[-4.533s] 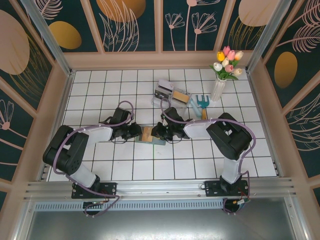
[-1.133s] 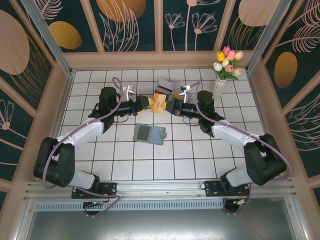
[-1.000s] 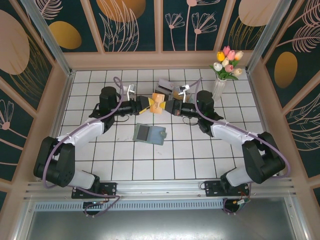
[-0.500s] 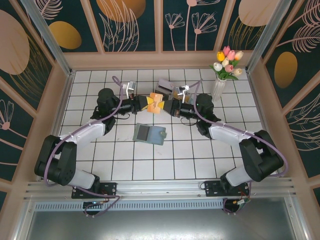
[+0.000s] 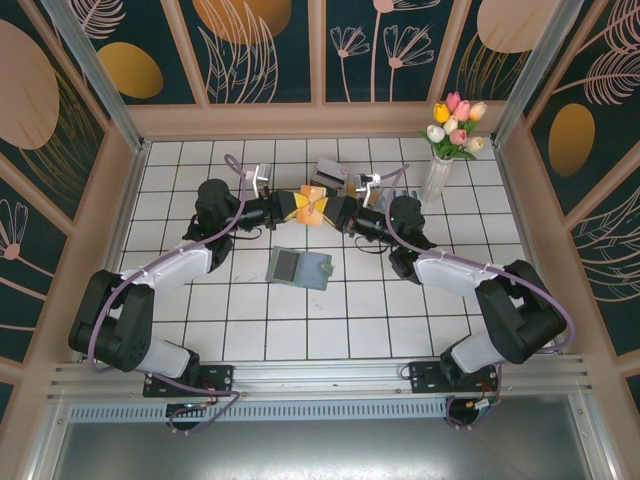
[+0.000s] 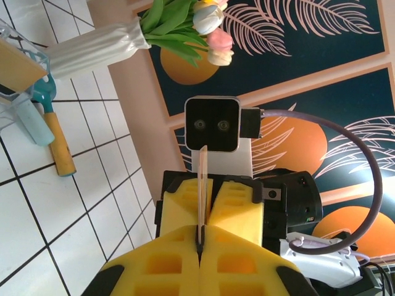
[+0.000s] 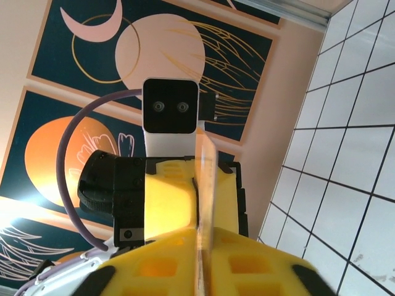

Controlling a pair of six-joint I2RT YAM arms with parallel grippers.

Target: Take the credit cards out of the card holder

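A tan-orange credit card point(image 5: 311, 207) hangs in the air above the far middle of the table, pinched from the left side. My left gripper point(image 5: 299, 208) is shut on its left edge and my right gripper point(image 5: 324, 211) is closing on its right edge. In the left wrist view the credit card point(image 6: 202, 185) stands edge-on between my left gripper point(image 6: 199, 245) and the opposite yellow fingers point(image 6: 237, 203). The right wrist view shows the credit card point(image 7: 205, 197) in my right gripper point(image 7: 203, 246). The grey-green card holder point(image 5: 300, 268) lies flat on the tiles below, apart from both grippers.
A clear compartment tray point(image 5: 336, 180) sits just behind the grippers. A teal garden fork point(image 5: 405, 205) lies beside a white vase of tulips point(image 5: 440, 170) at the back right. Panelled walls close in the table on three sides.
Both grippers left the card holder and rose to the back of the table with the card. In the last second the left gripper closed on the card held by the right.
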